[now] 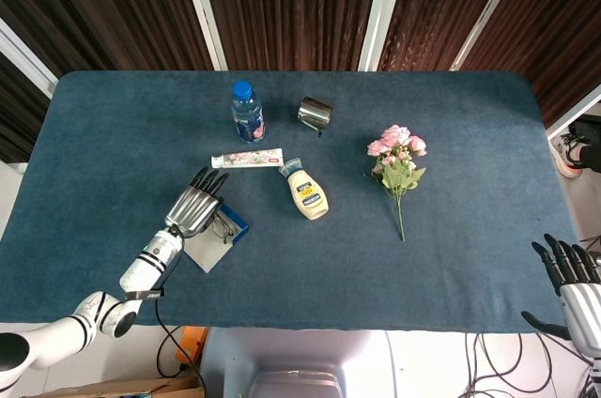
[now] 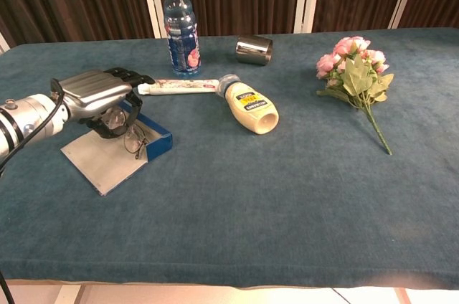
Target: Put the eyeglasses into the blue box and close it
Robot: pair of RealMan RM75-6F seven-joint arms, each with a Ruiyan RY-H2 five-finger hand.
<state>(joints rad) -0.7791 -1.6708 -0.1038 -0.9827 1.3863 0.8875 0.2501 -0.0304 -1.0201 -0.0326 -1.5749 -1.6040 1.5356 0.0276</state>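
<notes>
The blue box (image 2: 159,140) lies open at the table's front left, its grey lid (image 2: 106,158) flat toward the front edge. My left hand (image 2: 97,93) hovers over the box, fingers curled down around the eyeglasses (image 2: 135,139). The glasses hang tilted from the fingers, one lens over the box's blue wall. In the head view the left hand (image 1: 192,206) covers only the left rear part of the box (image 1: 237,223), and the eyeglasses (image 1: 223,226) peek out at its right side. My right hand (image 1: 571,276) is at the lower right, off the table's edge, with fingers spread and nothing in it.
A toothpaste tube (image 2: 178,86) lies just behind the box, with a mayonnaise bottle (image 2: 249,107) to its right. A water bottle (image 2: 180,29) and a tipped metal cup (image 2: 254,50) stand further back. A pink flower bunch (image 2: 356,71) lies at the right.
</notes>
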